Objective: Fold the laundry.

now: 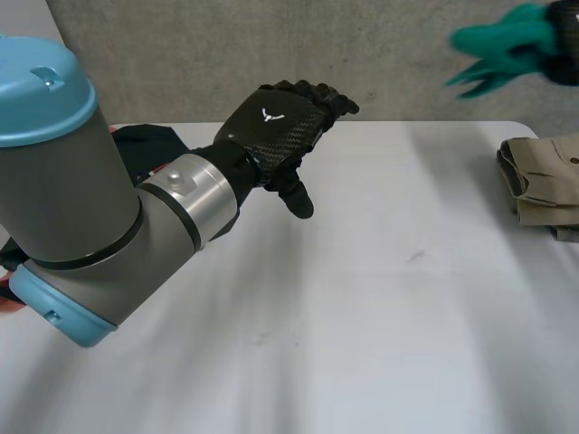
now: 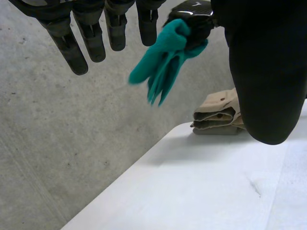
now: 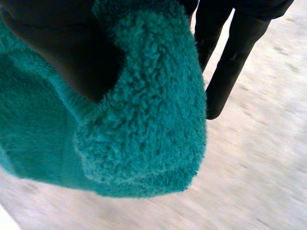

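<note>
The robot's left arm (image 1: 81, 208) reaches in over the white table (image 1: 362, 316), with a dark cloth (image 1: 149, 140) lying on the table behind its wrist. The left hand (image 1: 276, 127) hovers above the tabletop, opened wide and holding nothing. In its wrist view the fingers (image 2: 91, 38) hang straight and spread, with the thumb (image 2: 268, 72) well apart from them.

Across the table, well apart from the left hand and raised in front of the grey wall (image 1: 226, 54), the right hand (image 1: 568, 41) has a teal cloth (image 1: 502, 45) in its grasp, the loose ends trailing down from it in the air. The right wrist view has the fluffy cloth bunched against the palm, the thumb (image 3: 62, 48) pressed down on it, while other fingers (image 3: 230, 67) stretch straight past the bundle without touching it.

Below the right hand, a folded beige garment (image 1: 543, 181) sits on the table near its far edge, clear of both hands and apart from the teal cloth held above it
</note>
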`<state>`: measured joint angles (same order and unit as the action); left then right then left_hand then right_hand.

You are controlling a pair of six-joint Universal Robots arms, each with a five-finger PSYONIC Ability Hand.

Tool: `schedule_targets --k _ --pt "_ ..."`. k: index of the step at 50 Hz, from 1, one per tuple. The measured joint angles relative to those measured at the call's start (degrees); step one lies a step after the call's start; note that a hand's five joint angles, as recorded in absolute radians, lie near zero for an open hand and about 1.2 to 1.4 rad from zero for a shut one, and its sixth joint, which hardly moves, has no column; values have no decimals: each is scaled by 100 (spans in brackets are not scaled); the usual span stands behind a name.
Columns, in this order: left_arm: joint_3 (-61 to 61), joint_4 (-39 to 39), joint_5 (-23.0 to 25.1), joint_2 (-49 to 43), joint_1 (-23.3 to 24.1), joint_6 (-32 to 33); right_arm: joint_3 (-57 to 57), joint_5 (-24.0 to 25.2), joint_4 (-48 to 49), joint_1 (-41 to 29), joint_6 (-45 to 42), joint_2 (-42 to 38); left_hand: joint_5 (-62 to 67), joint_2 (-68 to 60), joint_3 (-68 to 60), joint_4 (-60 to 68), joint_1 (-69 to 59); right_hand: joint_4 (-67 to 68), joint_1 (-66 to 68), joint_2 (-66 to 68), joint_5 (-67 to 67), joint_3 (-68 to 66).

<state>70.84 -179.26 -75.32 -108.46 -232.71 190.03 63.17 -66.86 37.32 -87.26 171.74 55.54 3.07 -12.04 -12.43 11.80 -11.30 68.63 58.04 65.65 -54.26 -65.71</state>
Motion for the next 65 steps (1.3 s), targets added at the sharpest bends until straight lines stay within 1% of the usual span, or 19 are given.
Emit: schedule_targets --k 5,12,15,19,20,22,25,27,31,34,37,40,44,47,50,53,56,60,65 --pt "45 2 -2 -53 31 -7 -696 534 218 899 166 -910 -1 0 0 0 0 17 0 29 0 -56" --pt "119 1 2 -154 49 -9 -1023 1448 343 1707 100 -2143 0 0 0 0 0 29 0 48 0 -57" --pt "143 -1 2 -192 63 -10 -955 1680 380 1925 12 -2454 1 0 0 0 0 29 0 48 -1 -57" --pt "157 -3 1 -211 96 -10 -742 1771 412 2041 -178 -2560 -1 0 0 0 0 0 0 47 -99 -56" --pt "159 -4 1 -213 108 -10 -648 1773 410 2064 -252 -2526 -1 0 0 0 0 -375 -33 -273 137 224" --pt "160 -5 0 -210 126 -10 -440 1761 387 2109 -385 -2380 0 0 0 0 0 -1866 -1188 -1844 1571 1686" --pt "160 -11 0 -200 154 -10 -60 1732 303 2173 -539 -1965 0 0 0 0 0 -4623 -3875 -4501 4185 4412" --pt "160 -15 -1 -187 170 -10 185 1709 202 2205 -594 -1623 0 0 0 0 0 -5485 -4466 -5243 4976 5228" --pt "155 -20 0 -158 195 -11 534 1597 -169 2248 -660 -936 1 0 0 0 0 -5627 -4480 -5310 5151 5336" --pt "146 -25 0 -120 218 -14 612 1328 -562 2268 -754 -507 0 0 0 0 0 -5627 -4480 -5310 5151 5336" --pt "126 -43 -4 -49 237 -17 596 883 -947 2275 -1004 -114 0 0 0 0 0 -5627 -4480 -5310 5151 5336" --pt "77 -116 -46 72 239 -18 563 246 -1249 2236 -1497 347 0 0 0 0 0 -5627 -4480 -5310 5150 5336" --pt "-123 -241 -318 249 191 -9 645 -302 -1223 1861 -1987 879 0 -1 0 4 0 -5627 -4480 -5310 5151 5335" --pt "-343 -294 -669 334 90 19 833 -340 -971 1355 -2063 1182 0 -1 -1 4 0 -5627 -4480 -5310 5150 5336" --pt "-520 -314 -1001 369 -130 88 1199 -136 -611 792 -2012 1481 -1 -1 0 4 0 -5627 -4480 -5310 5151 5336" --pt "-622 -311 -1294 350 -675 324 1879 342 -170 178 -1925 1832 -4 -1 0 4 0 -5627 -4480 -5310 5151 5336" --pt "-568 -313 -1406 241 -1316 715 2592 809 108 -280 -1881 2078 -20 -1 6 3 0 -5627 -4480 -5311 5151 5336" --pt "-429 -336 -1373 -179 -2072 1320 3416 1198 240 -783 -1898 2220 -22 11 13 -11 20 -5627 -4480 -5311 5150 5336" --pt "-428 -559 -1049 -1267 -2860 1992 4189 1329 191 -1230 -2130 2188 -21 11 13 -11 20 -5627 -4480 -5311 5150 5336"
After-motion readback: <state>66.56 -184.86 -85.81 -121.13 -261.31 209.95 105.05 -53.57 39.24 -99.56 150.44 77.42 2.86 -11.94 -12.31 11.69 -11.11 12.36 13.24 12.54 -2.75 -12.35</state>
